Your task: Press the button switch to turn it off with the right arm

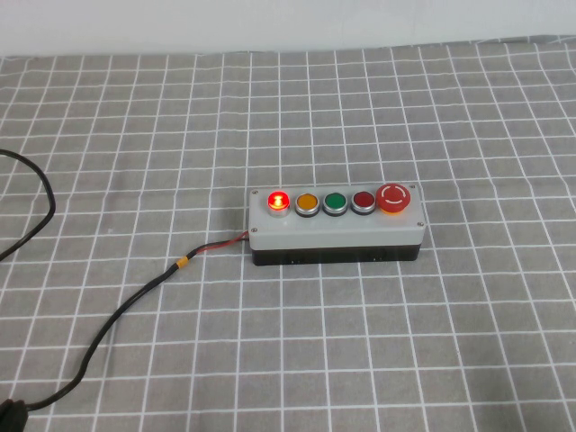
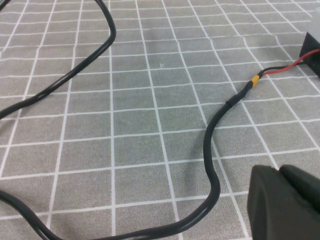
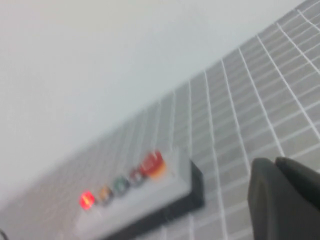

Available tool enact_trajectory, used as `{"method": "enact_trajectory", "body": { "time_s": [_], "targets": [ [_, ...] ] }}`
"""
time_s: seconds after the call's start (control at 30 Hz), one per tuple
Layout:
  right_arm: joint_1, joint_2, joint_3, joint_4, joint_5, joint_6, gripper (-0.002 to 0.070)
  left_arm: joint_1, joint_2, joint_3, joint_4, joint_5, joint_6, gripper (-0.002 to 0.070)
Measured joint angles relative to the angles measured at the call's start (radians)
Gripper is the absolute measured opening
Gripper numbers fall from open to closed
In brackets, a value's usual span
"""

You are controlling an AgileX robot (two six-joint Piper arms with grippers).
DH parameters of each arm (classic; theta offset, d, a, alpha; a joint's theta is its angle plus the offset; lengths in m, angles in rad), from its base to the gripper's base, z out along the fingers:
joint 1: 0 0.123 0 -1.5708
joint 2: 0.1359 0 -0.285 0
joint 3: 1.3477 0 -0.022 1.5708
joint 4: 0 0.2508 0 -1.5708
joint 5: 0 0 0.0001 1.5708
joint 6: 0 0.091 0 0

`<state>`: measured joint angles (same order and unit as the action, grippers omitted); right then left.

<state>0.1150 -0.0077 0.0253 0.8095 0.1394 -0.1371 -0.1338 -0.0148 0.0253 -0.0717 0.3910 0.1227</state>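
Observation:
The button switch glows bright red at the left end of the grey five-button box, which sits mid-table. In the right wrist view the switch is lit and the box is seen from a distance. My right gripper is shut and empty, held in the air off the box's mushroom-button end. My left gripper is shut and empty, low over the cloth near the box's cable. Of my arms, only the left gripper's tip shows in the high view.
On the box sit a yellow button, a green one, a dark red one and a large red mushroom button. A black cable with a yellow band runs left from the box over the grey checked cloth.

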Motion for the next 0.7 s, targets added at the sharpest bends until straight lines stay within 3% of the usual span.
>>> {"method": "enact_trajectory", "body": {
  "time_s": [0.33, 0.47, 0.7],
  "targets": [
    [0.000, 0.000, 0.000, 0.153, -0.037, 0.000, -0.0017, 0.000, 0.000, 0.000, 0.000, 0.000, 0.000, -0.0003],
    [0.000, 0.051, -0.061, 0.133, 0.113, 0.000, -0.0017, 0.000, 0.000, 0.000, 0.000, 0.000, 0.000, -0.0003],
    [0.000, 0.452, -0.355, -0.072, 0.463, 0.000, -0.0017, 0.000, 0.000, 0.000, 0.000, 0.000, 0.000, -0.0003]
  ]
}}
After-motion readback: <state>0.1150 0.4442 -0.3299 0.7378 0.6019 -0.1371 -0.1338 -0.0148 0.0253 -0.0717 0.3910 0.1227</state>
